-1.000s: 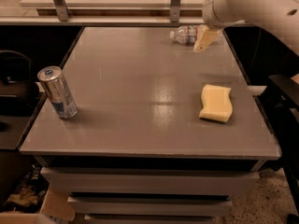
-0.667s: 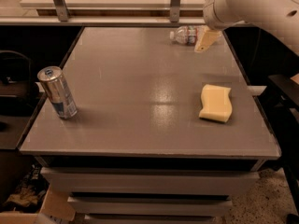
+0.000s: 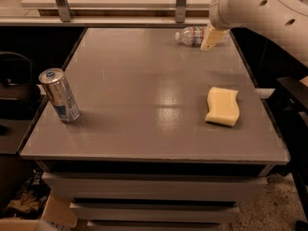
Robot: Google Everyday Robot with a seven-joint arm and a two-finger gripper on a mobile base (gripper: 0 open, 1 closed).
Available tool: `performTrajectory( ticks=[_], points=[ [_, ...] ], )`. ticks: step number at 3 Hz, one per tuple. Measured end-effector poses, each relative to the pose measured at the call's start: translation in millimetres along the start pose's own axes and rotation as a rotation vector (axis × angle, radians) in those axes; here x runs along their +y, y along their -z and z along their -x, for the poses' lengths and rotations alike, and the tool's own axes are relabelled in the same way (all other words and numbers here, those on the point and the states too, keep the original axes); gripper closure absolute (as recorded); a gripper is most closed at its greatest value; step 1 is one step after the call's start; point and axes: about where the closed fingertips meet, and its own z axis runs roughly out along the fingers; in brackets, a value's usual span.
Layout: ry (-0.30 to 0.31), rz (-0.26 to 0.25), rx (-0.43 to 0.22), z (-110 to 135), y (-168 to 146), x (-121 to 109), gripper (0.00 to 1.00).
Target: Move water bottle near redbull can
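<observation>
The water bottle (image 3: 191,35) lies on its side at the far right of the grey table (image 3: 144,81), cap pointing left. My gripper (image 3: 212,37) hangs from the white arm (image 3: 260,8) and comes down over the bottle's right end, covering that part of it. The redbull can (image 3: 59,95) stands upright near the table's left edge, a long way from the bottle and the gripper.
A yellow sponge (image 3: 222,106) lies on the right side of the table, nearer the front. A rail with two metal posts (image 3: 180,1) runs behind the table. Drawers sit below the tabletop, and dark furniture flanks both sides.
</observation>
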Motion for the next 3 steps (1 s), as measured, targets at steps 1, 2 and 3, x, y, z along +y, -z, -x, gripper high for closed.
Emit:
performTrajectory(
  ticks=[1, 2, 3],
  points=[
    [0.007, -0.017, 0.006, -6.8, -11.1, -7.8, 0.00],
    [0.021, 0.016, -0.006, -12.3, -25.9, -13.4, 0.00],
    [0.028, 0.084, -0.023, -19.8, -41.6, -15.6, 0.00]
  ],
)
